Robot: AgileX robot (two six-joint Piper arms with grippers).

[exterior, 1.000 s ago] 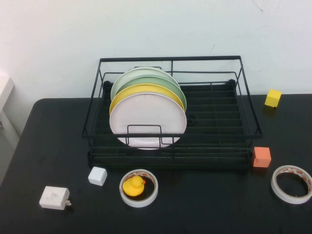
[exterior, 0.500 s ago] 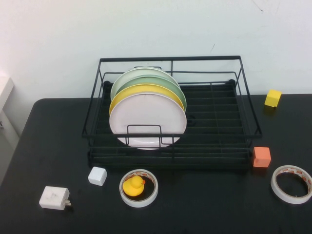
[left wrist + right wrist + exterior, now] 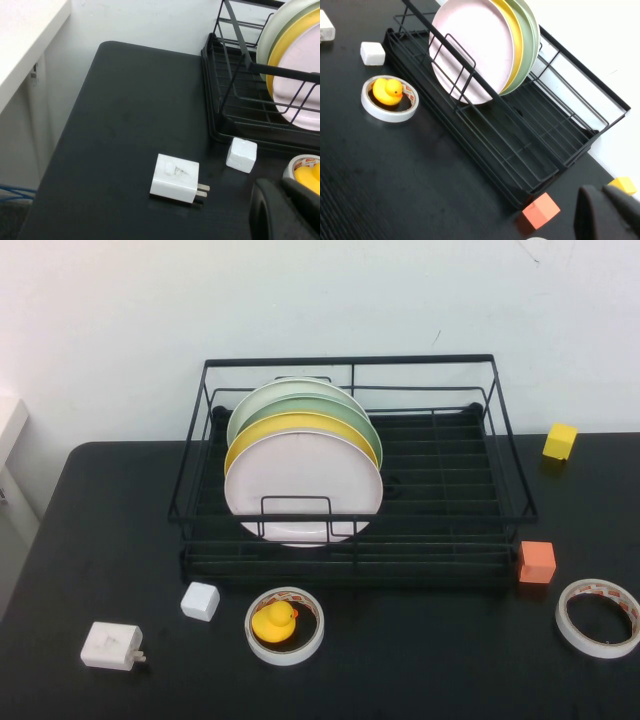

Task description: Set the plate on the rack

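The pale pink plate (image 3: 303, 484) stands upright in the front slot of the black wire rack (image 3: 430, 465), at its left side. It also shows in the right wrist view (image 3: 472, 50) and the left wrist view (image 3: 306, 75). Behind it stand a yellow plate (image 3: 300, 426) and two pale green plates (image 3: 290, 400). Neither arm shows in the high view. My left gripper (image 3: 282, 200) is shut and empty, high over the table's front left. My right gripper (image 3: 606, 204) is shut and empty, over the table's right side, away from the rack.
In front of the rack lie a white charger (image 3: 110, 646), a white cube (image 3: 200, 601) and a tape roll (image 3: 285, 626) with a yellow duck (image 3: 273, 621) inside. At the right are an orange cube (image 3: 537, 562), another tape roll (image 3: 598, 617) and a yellow cube (image 3: 560, 440).
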